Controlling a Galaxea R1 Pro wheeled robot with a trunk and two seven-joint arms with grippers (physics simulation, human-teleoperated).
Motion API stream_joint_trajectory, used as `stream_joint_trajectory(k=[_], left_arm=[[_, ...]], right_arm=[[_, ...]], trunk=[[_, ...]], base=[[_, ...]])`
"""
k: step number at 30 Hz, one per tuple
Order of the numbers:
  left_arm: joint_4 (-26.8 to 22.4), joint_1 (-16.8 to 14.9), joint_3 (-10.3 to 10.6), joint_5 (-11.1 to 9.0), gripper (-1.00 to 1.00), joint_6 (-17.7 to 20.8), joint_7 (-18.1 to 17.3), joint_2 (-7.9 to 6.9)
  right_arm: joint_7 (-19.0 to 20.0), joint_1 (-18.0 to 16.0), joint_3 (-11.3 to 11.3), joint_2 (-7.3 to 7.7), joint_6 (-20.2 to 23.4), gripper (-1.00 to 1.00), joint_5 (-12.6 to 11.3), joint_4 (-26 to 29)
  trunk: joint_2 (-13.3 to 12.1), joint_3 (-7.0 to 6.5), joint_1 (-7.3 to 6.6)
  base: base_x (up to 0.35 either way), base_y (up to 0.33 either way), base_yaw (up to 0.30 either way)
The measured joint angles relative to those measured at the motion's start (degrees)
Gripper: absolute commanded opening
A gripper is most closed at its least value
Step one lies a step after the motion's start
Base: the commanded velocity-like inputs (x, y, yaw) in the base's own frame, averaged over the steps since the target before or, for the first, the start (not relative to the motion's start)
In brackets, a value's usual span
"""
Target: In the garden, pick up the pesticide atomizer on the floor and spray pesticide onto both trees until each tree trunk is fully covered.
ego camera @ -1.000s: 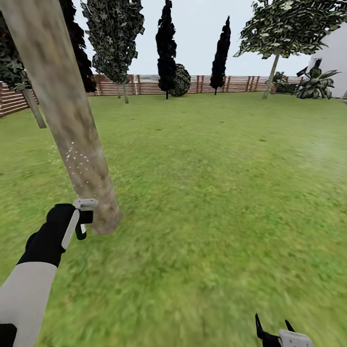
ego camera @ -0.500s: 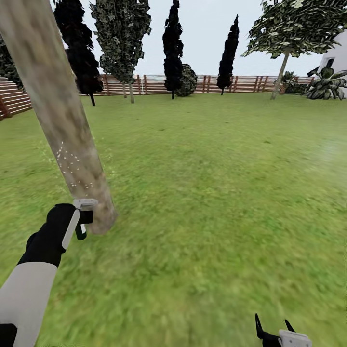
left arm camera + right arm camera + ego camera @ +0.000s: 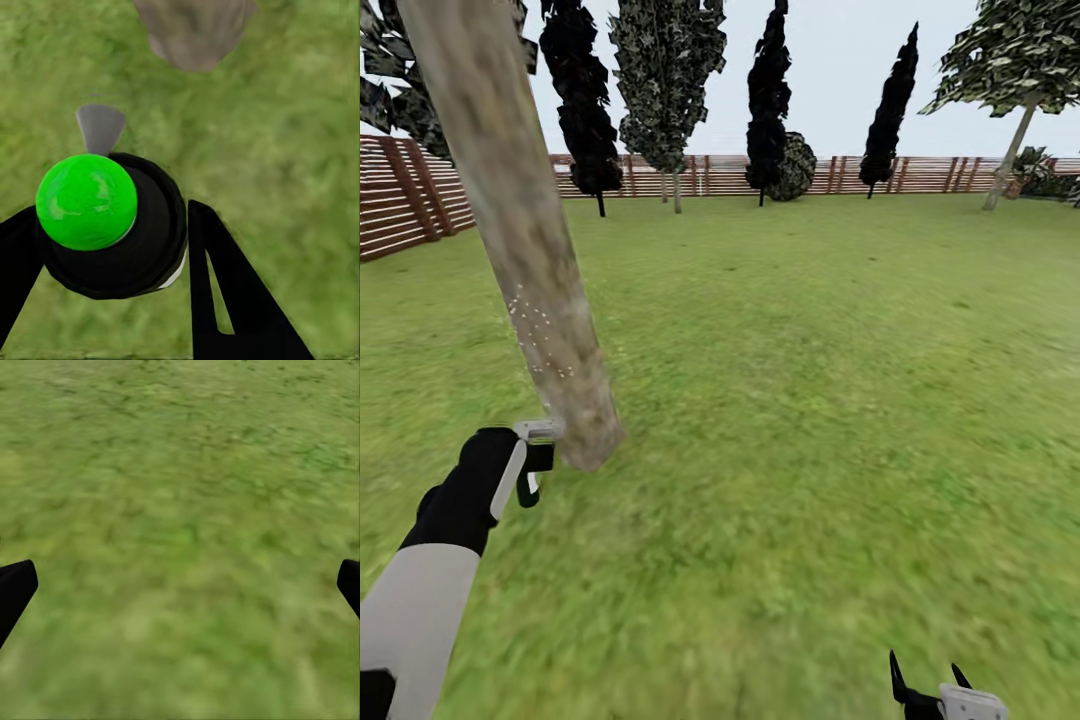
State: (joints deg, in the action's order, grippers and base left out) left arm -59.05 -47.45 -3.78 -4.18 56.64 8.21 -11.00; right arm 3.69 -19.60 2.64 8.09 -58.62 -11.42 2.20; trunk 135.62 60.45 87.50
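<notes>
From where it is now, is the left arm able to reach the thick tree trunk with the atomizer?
Probably yes. The left gripper holds the atomizer right beside the base of the tree trunk, with only grass around and nothing between them. Pale pesticide specks already sit on the bark higher up.

Your head view is evenly bright, flat daylight under a pale grey-white sky (image 3: 830, 60); no sun direction can be read. Cast shadows are nearly nil: the trunk (image 3: 525, 250) throws none on the grass (image 3: 810, 400). No glare. Wide-angle stretch shows at the edges, where the trunk leans hard. Near grass is smeared and soft; the fence (image 3: 920, 175) stays fairly crisp, with blocky compression around the foliage. The pale specks (image 3: 540, 325) on the bark read clearly.

Your left wrist view is soft: grass blurred, a mild sheen on the green cap (image 3: 87, 201), black parts without detail. Your right wrist view gives blurred grass (image 3: 180, 532), evenly lit.
</notes>
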Motion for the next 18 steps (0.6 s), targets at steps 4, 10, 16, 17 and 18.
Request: stream_joint_trajectory(k=[4,10,16,17,18], left_arm=[[2.52,0.0,0.0,0.09,-1.0,-0.39,0.21,0.01],[2.89,-0.01,0.05,0.06,-1.0,-2.1,0.23,0.01],[2.59,2.11,-0.22,0.09,-1.0,-2.24,0.04,-0.51],[2.62,2.71,-0.18,0.04,-1.0,-2.72,0.0,-0.51],[2.69,3.33,-0.14,0.0,-1.0,-4.05,-0.03,-0.48]], right_arm=[[0.0,0.0,0.0,0.0,0.0,1.0,0.0,0.0],[0.0,0.0,0.0,0.0,0.0,1.0,0.0,0.01],[0.0,0.0,-0.01,0.0,0.0,1.0,0.06,0.0],[0.0,0.0,0.0,0.0,0.0,1.0,0.07,0.0],[0.0,0.0,0.0,0.0,0.0,1.0,0.08,0.0]], trunk=[[0.0,0.0,0.0],[0.0,0.0,0.0],[0.0,0.0,0.0],[0.0,0.0,0.0],[0.0,0.0,0.0]], base=[[0.06,-0.273,0.167],[0.143,-0.269,0.008],[0.157,-0.263,0.0],[0.181,-0.243,0.0],[0.196,-0.233,0.0]])
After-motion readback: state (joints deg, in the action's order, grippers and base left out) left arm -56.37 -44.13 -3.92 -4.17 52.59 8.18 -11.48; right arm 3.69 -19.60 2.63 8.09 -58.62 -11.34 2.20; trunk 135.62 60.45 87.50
